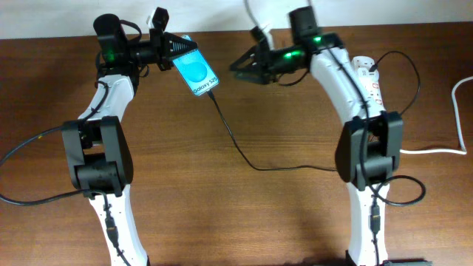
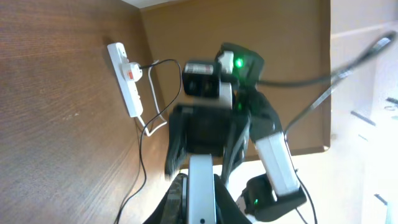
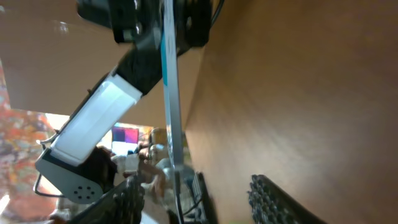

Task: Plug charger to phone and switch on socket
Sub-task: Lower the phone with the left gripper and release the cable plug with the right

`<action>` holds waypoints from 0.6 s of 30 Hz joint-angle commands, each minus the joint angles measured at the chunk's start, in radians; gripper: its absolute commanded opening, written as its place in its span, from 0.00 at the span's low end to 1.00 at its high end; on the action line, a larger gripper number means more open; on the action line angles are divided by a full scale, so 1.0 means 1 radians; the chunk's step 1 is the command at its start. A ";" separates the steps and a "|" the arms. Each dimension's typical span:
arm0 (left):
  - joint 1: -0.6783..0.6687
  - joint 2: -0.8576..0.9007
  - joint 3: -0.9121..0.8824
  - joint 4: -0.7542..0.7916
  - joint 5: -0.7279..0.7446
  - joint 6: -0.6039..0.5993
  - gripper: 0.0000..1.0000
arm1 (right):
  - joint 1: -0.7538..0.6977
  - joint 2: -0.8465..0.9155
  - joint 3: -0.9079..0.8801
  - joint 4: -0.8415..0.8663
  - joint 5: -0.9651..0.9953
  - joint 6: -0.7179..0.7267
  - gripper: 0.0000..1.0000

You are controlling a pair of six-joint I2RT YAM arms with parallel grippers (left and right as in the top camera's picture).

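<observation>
Gripper on the left arm (image 1: 176,53) is closed on the top end of the phone (image 1: 196,70) and holds it near the far edge of the counter, left of centre. The cyan screen faces up and slants toward the right. The left arm rises from the near edge and bends to the right at its wrist.

The right gripper (image 1: 240,68) sits just right of the phone, not touching it. Its fingers (image 3: 273,199) are spread wide with nothing between them. In the right wrist view the phone appears edge-on. The right arm arches up from the near edge and turns left.

The charger (image 1: 295,168) meets the phone's lower end; whether it is fully seated cannot be told. It trails across the middle of the brown wooden counter (image 1: 222,222), behind the right arm. The socket (image 2: 130,99) lies toward the far right corner with a white plug in it. Its white cord (image 1: 436,151) runs by the right edge. A cream wall (image 1: 44,18) stands beyond the far edge.
</observation>
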 commanded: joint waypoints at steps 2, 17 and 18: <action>-0.014 0.002 0.010 0.000 0.026 0.101 0.00 | -0.110 0.019 0.008 -0.013 0.019 -0.052 0.64; -0.190 0.175 0.010 -0.402 -0.062 0.531 0.00 | -0.121 0.019 0.008 -0.316 0.494 -0.224 0.68; -0.190 0.175 0.010 -0.402 -0.103 0.515 0.00 | -0.124 0.019 0.008 -0.316 0.505 -0.224 0.68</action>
